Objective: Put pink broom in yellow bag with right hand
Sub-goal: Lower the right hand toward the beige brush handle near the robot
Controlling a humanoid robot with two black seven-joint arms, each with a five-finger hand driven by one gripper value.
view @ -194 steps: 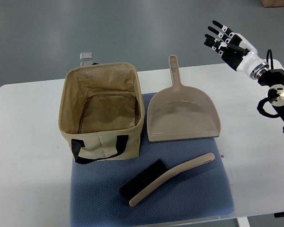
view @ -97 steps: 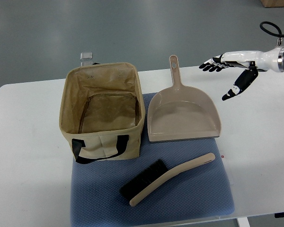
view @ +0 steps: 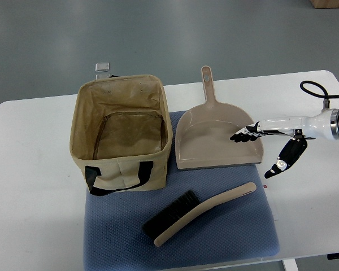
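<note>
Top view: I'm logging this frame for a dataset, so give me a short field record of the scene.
broom: lying on the blue mat, bristles toward the bag, not held
bag: upright, open, nothing visible inside
dustpan: beside the bag, handle pointing away from the robot
right hand: open, over the dustpan's right edge
left hand: not in view

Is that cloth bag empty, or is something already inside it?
Empty. The bag stands upright with its mouth open, and only its bare lining shows inside. The broom lies outside on the blue mat.
</note>
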